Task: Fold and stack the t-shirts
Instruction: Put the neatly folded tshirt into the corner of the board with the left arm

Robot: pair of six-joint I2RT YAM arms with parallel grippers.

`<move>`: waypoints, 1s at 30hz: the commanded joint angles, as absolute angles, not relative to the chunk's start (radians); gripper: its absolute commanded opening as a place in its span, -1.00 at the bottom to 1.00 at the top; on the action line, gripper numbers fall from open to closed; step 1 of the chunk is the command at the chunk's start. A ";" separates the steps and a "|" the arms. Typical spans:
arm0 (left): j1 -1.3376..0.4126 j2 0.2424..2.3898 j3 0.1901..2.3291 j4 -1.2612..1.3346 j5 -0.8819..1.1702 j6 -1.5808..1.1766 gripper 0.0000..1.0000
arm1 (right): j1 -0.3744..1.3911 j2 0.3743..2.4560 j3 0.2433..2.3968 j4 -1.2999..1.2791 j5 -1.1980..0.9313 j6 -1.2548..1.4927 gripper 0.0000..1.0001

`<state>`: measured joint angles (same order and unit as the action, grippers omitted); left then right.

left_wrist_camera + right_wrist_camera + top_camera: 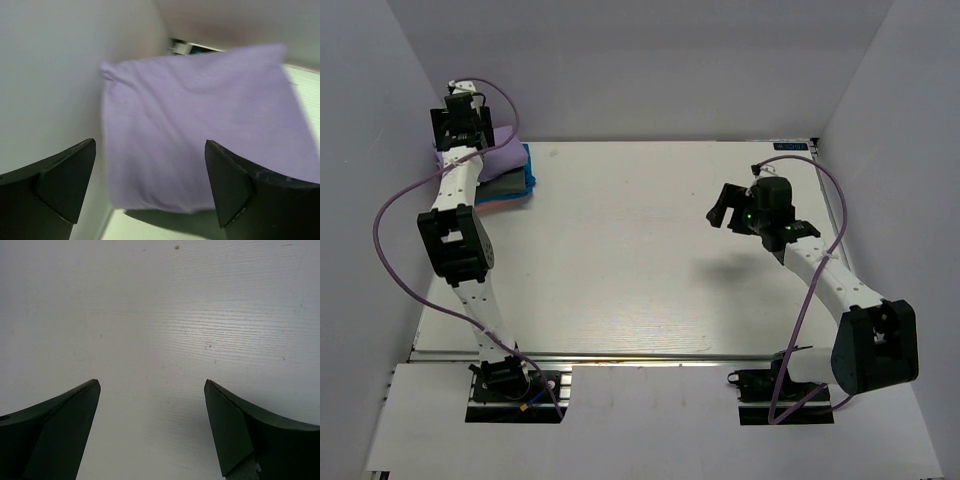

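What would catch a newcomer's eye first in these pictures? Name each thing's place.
A folded lavender shirt tops a stack in the far left corner of the table, with a blue shirt showing beneath it. The left gripper hangs open right above that stack. The right gripper hovers open over the white surface on the right.

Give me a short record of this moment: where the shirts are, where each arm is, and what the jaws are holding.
stack place: far left corner of the white table
top of stack: folded lavender cloth shirt
beneath it: edge of a bright blue folded shirt
left jaws: open, above the lavender shirt, holding nothing
right jaws: open, above bare table on the right side, holding nothing
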<state>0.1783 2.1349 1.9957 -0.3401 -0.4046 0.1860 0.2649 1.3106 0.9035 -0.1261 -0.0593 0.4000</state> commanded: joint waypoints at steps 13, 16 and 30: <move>-0.234 1.641 1.393 -0.326 -0.040 -0.253 0.99 | 0.265 1.000 0.732 -0.207 0.061 0.400 0.81; -0.354 1.534 1.223 -0.301 -0.138 -0.296 0.99 | 0.265 0.948 0.706 -0.258 0.106 0.406 0.81; -0.575 1.243 0.999 -0.423 -0.390 -0.373 0.99 | 0.265 0.813 0.601 -0.296 0.118 0.446 0.81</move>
<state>-0.5545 1.2678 1.0058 -0.4007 -0.3283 -0.3496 0.2642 0.8307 0.5995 -0.2989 0.1043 0.4381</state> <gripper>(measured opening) 0.991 0.904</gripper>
